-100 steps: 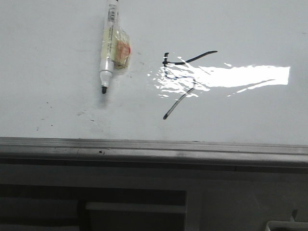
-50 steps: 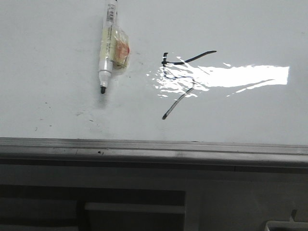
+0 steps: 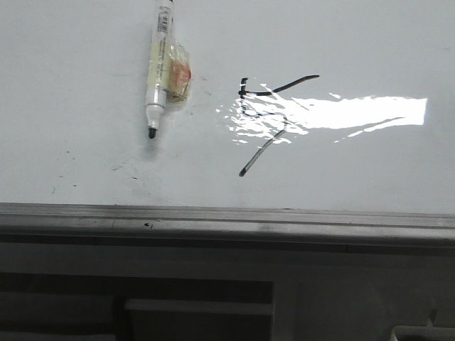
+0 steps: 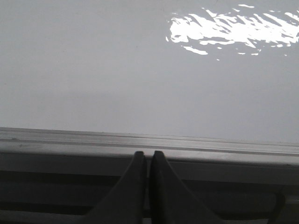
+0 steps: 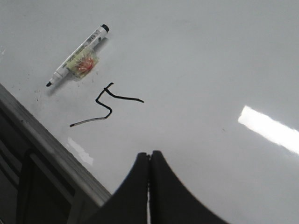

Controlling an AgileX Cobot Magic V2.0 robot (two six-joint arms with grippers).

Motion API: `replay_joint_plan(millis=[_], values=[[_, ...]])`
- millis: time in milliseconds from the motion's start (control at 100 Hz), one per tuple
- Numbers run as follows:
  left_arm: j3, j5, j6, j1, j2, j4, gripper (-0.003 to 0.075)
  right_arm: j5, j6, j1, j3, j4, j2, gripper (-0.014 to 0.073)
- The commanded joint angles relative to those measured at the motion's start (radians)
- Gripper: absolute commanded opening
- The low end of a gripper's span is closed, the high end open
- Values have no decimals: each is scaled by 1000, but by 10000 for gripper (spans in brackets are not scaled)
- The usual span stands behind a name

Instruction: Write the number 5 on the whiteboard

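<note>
The number 5 (image 3: pixel 266 117) is drawn in thin black strokes on the whiteboard (image 3: pixel 355 42), partly washed out by glare in the front view. In the right wrist view the number 5 (image 5: pixel 108 105) shows whole on the whiteboard (image 5: pixel 210 56). A white marker (image 3: pixel 159 67) with a black tip lies loose to the left of it, also seen as the marker (image 5: pixel 77 63) in the right wrist view. My right gripper (image 5: pixel 149 154) is shut and holds nothing, away from the drawing. My left gripper (image 4: pixel 147 153) is shut and empty over the board's grey edge rail (image 4: pixel 70 140).
The grey edge rail (image 3: pixel 227 217) runs along the board's near side, with grey panelled furniture (image 3: pixel 199 298) in front of it. A crumpled clear wrapper with a red patch (image 3: pixel 178 78) clings to the marker. Bright glare (image 3: pixel 355 114) covers part of the board.
</note>
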Motion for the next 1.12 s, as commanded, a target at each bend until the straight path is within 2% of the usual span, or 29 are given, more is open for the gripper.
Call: replay_joint_plan(millis=[0, 90, 130, 230, 270, 320, 460, 550, 710, 1110], values=[[24, -54, -8, 3, -24, -14, -20, -75, 19, -12, -4, -63, 12, -63], [24, -54, -8, 3, -24, -14, -20, -128, 202, -41, 43, -147, 12, -63], [24, -54, -8, 3, -24, -14, -20, -143, 306, -55, 69, -246, 12, -63], [24, -54, -8, 3, -24, -14, -20, -172, 743, -101, 137, -577, 12, -63], [24, -54, -8, 3, -24, -14, -20, -176, 880, -132, 170, -637, 12, -63], [24, -54, -8, 3, -24, -14, -20, -186, 955, -166, 209, -646, 12, -63], [24, -54, -8, 3, -24, -14, -20, -207, 960, -241, 300, -642, 12, -63], [24, -54, -8, 3, -24, -14, -20, -111, 960, -262, 297, -640, 10, -63], [24, -54, -8, 3, -24, -14, -20, -78, 951, -267, 297, -650, -70, -63], [24, -54, -8, 3, -24, -14, -20, -81, 951, -267, 297, -656, -66, -63]])
